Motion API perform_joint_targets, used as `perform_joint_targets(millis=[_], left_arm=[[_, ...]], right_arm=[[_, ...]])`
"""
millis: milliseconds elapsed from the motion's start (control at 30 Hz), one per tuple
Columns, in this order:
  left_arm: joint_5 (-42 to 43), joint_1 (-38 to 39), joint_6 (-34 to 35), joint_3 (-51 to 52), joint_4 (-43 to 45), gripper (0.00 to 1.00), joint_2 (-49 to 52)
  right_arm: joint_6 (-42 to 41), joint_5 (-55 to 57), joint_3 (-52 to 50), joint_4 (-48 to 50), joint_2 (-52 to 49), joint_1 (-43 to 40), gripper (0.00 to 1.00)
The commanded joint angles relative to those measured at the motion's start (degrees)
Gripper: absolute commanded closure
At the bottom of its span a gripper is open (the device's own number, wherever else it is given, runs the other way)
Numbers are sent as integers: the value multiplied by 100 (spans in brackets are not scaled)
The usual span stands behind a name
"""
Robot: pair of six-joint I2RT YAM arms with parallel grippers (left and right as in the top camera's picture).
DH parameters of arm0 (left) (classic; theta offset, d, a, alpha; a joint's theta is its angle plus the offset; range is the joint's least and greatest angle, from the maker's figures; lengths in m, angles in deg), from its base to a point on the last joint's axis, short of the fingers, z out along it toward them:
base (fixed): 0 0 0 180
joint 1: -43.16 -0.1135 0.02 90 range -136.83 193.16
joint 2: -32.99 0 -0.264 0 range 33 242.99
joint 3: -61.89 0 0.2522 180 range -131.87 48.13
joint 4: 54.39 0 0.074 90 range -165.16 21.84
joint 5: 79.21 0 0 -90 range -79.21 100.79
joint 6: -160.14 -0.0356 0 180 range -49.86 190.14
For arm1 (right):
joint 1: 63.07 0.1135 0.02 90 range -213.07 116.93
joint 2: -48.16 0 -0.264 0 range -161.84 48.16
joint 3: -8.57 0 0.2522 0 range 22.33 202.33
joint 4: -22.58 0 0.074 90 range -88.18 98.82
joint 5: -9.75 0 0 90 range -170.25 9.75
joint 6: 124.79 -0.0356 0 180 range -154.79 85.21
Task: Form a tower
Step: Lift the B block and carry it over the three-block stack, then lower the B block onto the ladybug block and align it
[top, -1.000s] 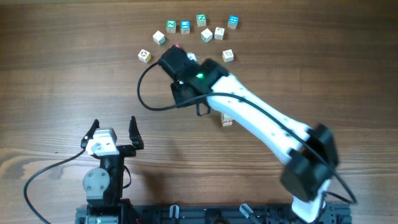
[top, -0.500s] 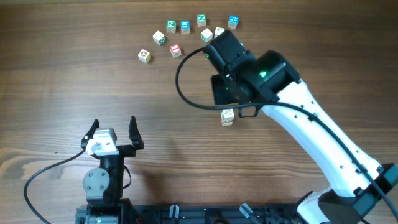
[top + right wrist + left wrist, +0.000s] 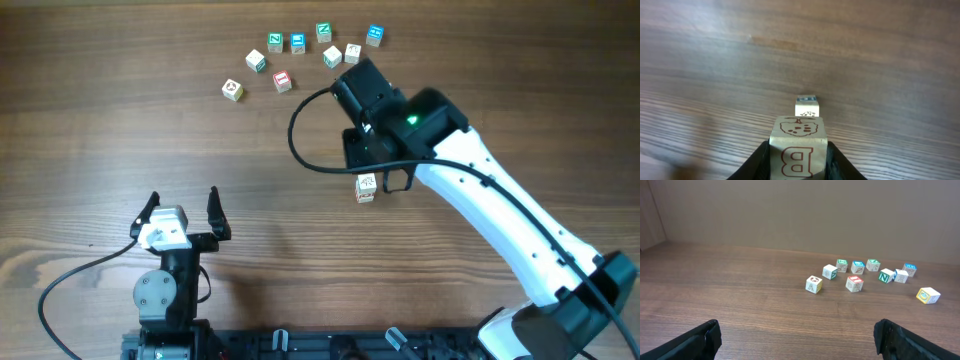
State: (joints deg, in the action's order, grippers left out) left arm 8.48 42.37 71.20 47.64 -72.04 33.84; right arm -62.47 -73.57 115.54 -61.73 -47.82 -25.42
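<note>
The tower (image 3: 366, 187) is a narrow stack of pale letter cubes at mid-table, white on top. It stands just in front of my right arm (image 3: 410, 125), whose fingers are hidden under the wrist in the overhead view. In the right wrist view my right gripper (image 3: 798, 150) is shut on a pale cube (image 3: 799, 137) printed with a red "B" and a red picture. The tower's top (image 3: 806, 106) shows just beyond that cube and lower down. Near the front edge, my left gripper (image 3: 183, 205) (image 3: 800, 340) is open with nothing in it.
Several loose cubes with green, blue and red faces (image 3: 297, 42) (image 3: 857, 267) lie scattered at the far side. A red-faced cube (image 3: 282, 80) and an "A" cube (image 3: 232, 90) sit nearest the middle. A black cable (image 3: 300, 140) loops left of the right arm.
My right arm swung from the loose cubes at the far side rightward and toward the tower, carrying the cube. In the last half second it only shifted slightly. The left arm stayed still.
</note>
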Motion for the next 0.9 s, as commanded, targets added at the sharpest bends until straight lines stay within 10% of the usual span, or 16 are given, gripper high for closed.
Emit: perform_joint_targets(millis=[0, 867], left_arm=[[-76, -33, -105, 17, -2, 0, -28], [-76, -33, -105, 17, -2, 0, -28]], right_arm=[[-140, -101, -376, 192, 20, -24, 71], [55, -114, -1508, 1115, -111, -24, 70]])
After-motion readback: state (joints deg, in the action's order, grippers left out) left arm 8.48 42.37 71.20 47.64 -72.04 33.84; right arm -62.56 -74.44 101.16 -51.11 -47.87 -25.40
